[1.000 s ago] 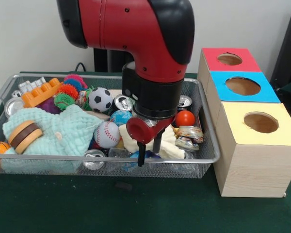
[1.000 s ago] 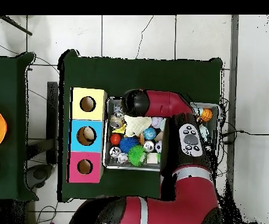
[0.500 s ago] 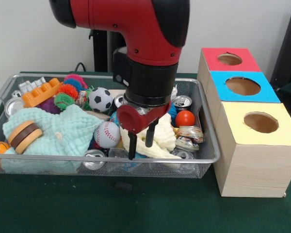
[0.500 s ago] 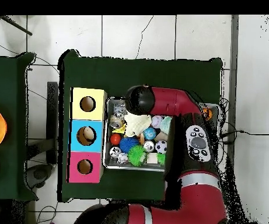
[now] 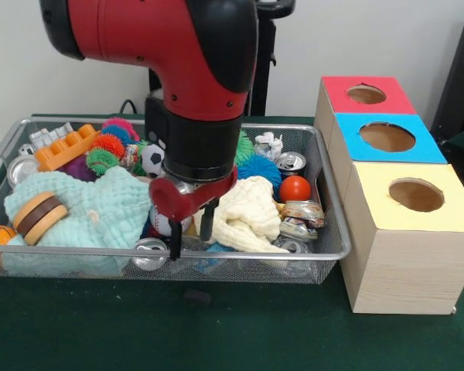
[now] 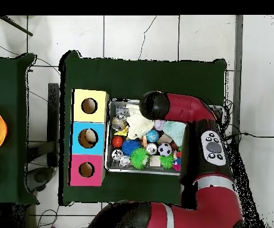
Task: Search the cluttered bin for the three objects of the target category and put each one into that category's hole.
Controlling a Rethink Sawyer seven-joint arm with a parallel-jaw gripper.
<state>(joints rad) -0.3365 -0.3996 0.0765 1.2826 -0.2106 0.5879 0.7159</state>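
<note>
Front view shows the gripper (image 5: 188,238) hanging low over the near edge of the bin (image 5: 325,255), its two dark fingers (image 5: 206,226) parted by a moderate gap with nothing between them. They point down at the clutter just inside the near rim.

Just left of the fingers sits a silver can (image 5: 148,253), and just behind them a baseball is mostly hidden by the wrist. On the side of the fingers toward the boxes a cream cloth (image 5: 246,216) is heaped, with a red ball (image 5: 295,188) and a crushed can (image 5: 300,215) beyond it. On the other side spreads a mint cloth (image 5: 93,210) with a toy burger (image 5: 39,216) on top. Farther back sit spiky balls (image 5: 107,147), an orange block (image 5: 66,148) and another can (image 5: 292,161).

The three wood-grain boxes stand on the green counter (image 5: 216,332) well apart from the fingers: yellow top (image 5: 414,195) nearest the camera, then blue (image 5: 387,137), then red (image 5: 366,94). Each hole looks empty from this angle, though their depths are not visible.

Judging by this, the task seems to be at an early stage: the fingers are empty, the bin is still full, and no delivery can be confirmed. Which category is the target cannot be told. All three picks and drops appear to remain.
</note>
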